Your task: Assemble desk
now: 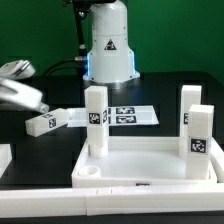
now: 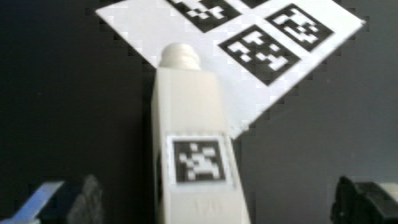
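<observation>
Loose leg (image 2: 192, 130) lies between spread tool (image 2: 210, 200) fingers (untouched), on table.

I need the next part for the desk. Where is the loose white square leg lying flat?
In the exterior view the loose white square leg lies on the black table, left of the marker board and behind the white rimmed desk panel; the open gripper hovers over it.

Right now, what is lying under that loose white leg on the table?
Under its rounded end lies the marker board, with black-and-white tags showing. The rest of the loose leg lies on the black table. Whatever the leg itself covers is hidden.
</observation>
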You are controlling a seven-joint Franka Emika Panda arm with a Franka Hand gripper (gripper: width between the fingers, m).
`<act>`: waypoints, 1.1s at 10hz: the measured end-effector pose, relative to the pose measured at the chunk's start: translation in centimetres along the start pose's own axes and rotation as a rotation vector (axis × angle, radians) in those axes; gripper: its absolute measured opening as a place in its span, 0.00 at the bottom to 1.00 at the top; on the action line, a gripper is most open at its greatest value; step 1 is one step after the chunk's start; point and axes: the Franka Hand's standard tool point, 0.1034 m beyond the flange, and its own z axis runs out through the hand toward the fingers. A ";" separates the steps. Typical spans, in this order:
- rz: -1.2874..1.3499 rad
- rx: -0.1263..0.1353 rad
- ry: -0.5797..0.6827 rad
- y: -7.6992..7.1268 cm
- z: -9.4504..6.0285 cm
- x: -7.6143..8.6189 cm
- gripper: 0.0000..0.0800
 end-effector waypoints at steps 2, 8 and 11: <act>0.060 0.016 0.003 0.9 0.6 1.4 0.81; 0.193 0.038 -0.061 1.1 2.3 1.4 0.81; 0.191 0.038 -0.058 1.2 2.3 1.5 0.51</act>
